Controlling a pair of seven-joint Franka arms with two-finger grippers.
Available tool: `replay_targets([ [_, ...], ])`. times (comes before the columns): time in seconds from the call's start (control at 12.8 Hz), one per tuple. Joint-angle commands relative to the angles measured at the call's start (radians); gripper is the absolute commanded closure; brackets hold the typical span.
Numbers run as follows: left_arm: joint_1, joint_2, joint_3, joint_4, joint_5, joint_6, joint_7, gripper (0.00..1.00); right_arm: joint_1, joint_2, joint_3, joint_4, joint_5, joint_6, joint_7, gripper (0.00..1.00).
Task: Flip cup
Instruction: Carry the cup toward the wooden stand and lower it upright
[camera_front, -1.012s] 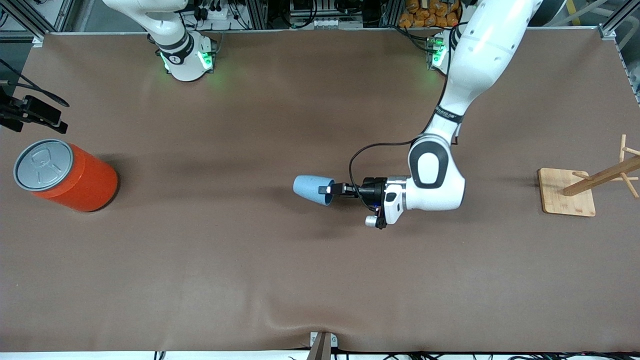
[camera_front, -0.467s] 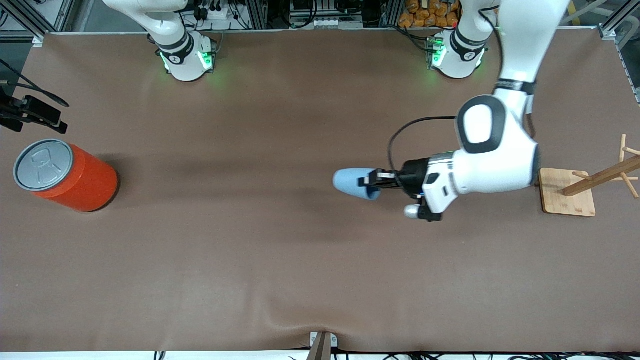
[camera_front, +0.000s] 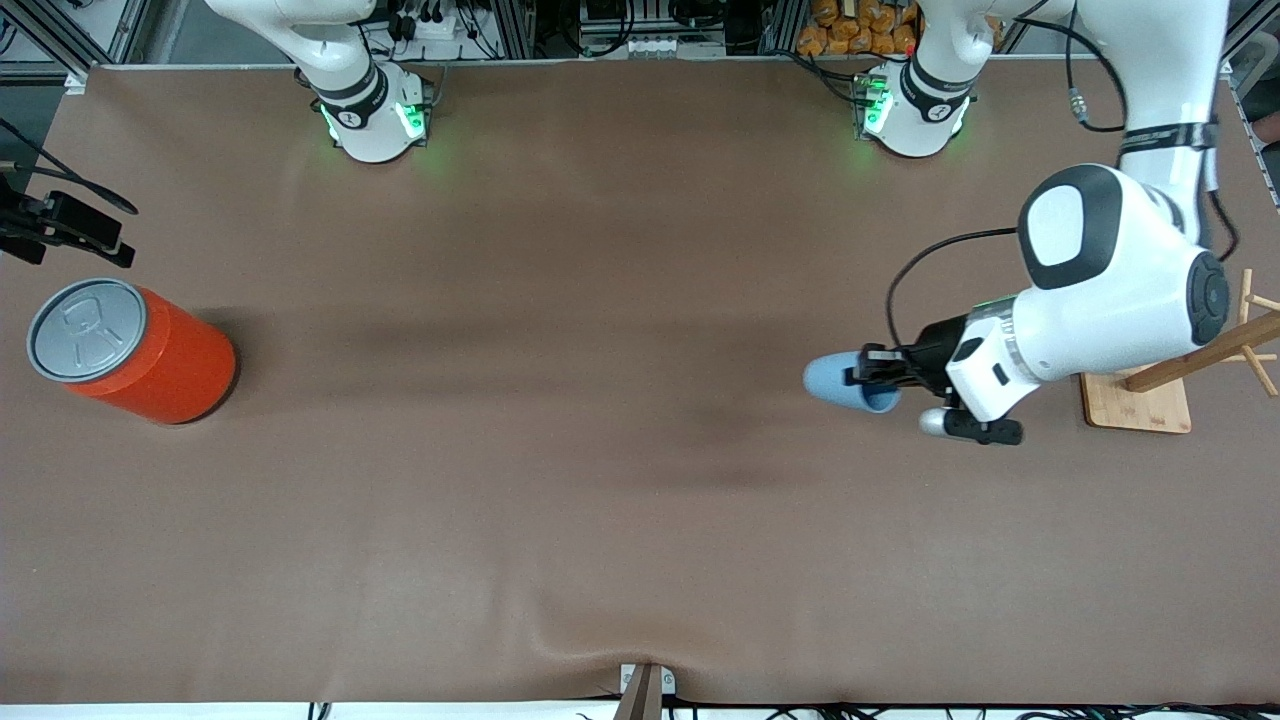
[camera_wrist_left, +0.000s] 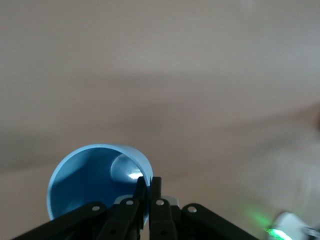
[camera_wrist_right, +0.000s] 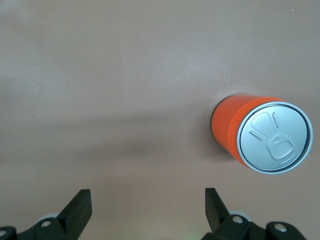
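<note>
The small light-blue cup (camera_front: 826, 379) hangs on its side above the table, its closed bottom pointing toward the right arm's end. My left gripper (camera_front: 860, 377) is shut on its rim. In the left wrist view one finger sits inside the cup (camera_wrist_left: 85, 182) and the other outside, so the left gripper (camera_wrist_left: 149, 182) pinches the wall. The cup is over the table near the wooden rack. My right gripper (camera_wrist_right: 146, 197) waits open with nothing between its fingers, high over the table beside the orange can.
A wooden peg rack on a square base (camera_front: 1135, 402) stands at the left arm's end, close to the left arm's wrist. The big orange can (camera_front: 150, 355) with a grey pull-tab lid (camera_wrist_right: 274, 137) stands at the right arm's end.
The left arm has carried the cup from the table's middle toward the left arm's end, close to the rack. The right gripper has stayed where it was.
</note>
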Motion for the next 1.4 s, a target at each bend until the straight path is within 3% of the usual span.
replay_targets([
  [0.0,0.061,-0.078,-0.009,-0.101,0.169,0.0,-0.014,1.0,-0.016,0.01,0.01,0.021,0.006,-0.005,-0.01,0.0],
  [0.23,0.089,-0.13,-0.007,-0.18,0.291,0.042,-0.014,1.0,-0.016,0.01,0.009,0.021,0.006,-0.005,-0.009,0.0],
  [0.47,0.076,-0.228,-0.036,-0.447,0.299,0.324,-0.047,1.0,-0.016,0.01,0.009,0.021,0.006,-0.005,-0.01,0.0],
  [0.7,0.073,-0.219,-0.063,-0.565,0.335,0.493,-0.096,1.0,-0.016,0.01,0.009,0.021,0.006,-0.005,-0.01,0.0],
  [1.01,0.072,-0.193,-0.122,-0.598,0.593,0.533,-0.409,1.0,-0.016,0.01,0.01,0.021,0.006,-0.005,-0.01,0.0],
  [1.32,0.092,-0.123,-0.124,-0.598,0.595,0.608,-0.408,1.0,-0.016,0.01,0.01,0.021,0.006,-0.005,-0.01,0.0],
])
